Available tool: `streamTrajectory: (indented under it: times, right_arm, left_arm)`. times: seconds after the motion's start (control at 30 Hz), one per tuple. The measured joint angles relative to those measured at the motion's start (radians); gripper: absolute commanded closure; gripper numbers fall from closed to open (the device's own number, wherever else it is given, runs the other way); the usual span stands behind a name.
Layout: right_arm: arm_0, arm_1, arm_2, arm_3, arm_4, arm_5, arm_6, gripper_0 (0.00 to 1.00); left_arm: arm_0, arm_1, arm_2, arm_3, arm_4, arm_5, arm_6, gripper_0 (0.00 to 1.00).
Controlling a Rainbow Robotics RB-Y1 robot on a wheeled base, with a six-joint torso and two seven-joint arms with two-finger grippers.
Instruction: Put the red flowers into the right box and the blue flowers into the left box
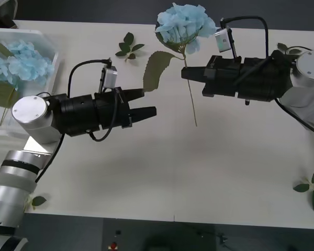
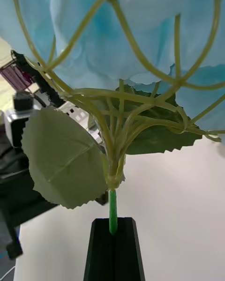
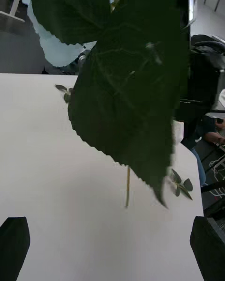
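Note:
A blue flower with a fluffy pale-blue head (image 1: 186,25) hangs above the table's far middle, and my right gripper (image 1: 184,73) is shut on its stem just below the head. In the right wrist view the black fingers (image 2: 114,253) pinch the green stem (image 2: 112,213) under the large leaf (image 2: 61,161). My left gripper (image 1: 148,102) is open a short way to the left of the flower, level with the hanging leaf (image 1: 156,69). Its wrist view shows that leaf (image 3: 126,98) close ahead. More blue flowers (image 1: 18,63) lie in the left box (image 1: 51,46). The red flowers and the right box are out of view.
Loose green leaf sprigs lie at the far middle (image 1: 129,48), near the right arm's base (image 1: 286,48), at the near right (image 1: 313,188) and at the near left edge (image 1: 39,200). Bare table stretches in front of both grippers.

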Motion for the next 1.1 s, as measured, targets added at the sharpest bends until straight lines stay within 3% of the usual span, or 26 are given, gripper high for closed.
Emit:
streamTrajectory:
  times: [0.6, 0.63, 0.8, 1.1]
  right_arm:
    - [0.050, -0.006, 0.000, -0.107, -0.091, -0.039, 0.028, 1.00]
    - [0.050, -0.006, 0.000, -0.107, -0.091, -0.036, 0.028, 1.00]
    - [0.050, -0.006, 0.000, -0.107, -0.111, -0.035, 0.028, 1.00]
    - [0.050, -0.006, 0.000, -0.107, -0.111, -0.034, 0.027, 1.00]
  left_arm:
    - [0.000, -0.142, 0.000, 0.000, -0.083, -0.024, 0.000, 0.00]
    - [0.000, -0.142, -0.002, 0.000, -0.083, -0.024, 0.000, 0.09]
    - [0.000, -0.142, -0.032, 0.000, -0.083, -0.024, 0.000, 0.26]
    - [0.000, -0.143, -0.066, 0.000, -0.089, -0.026, 0.000, 0.28]
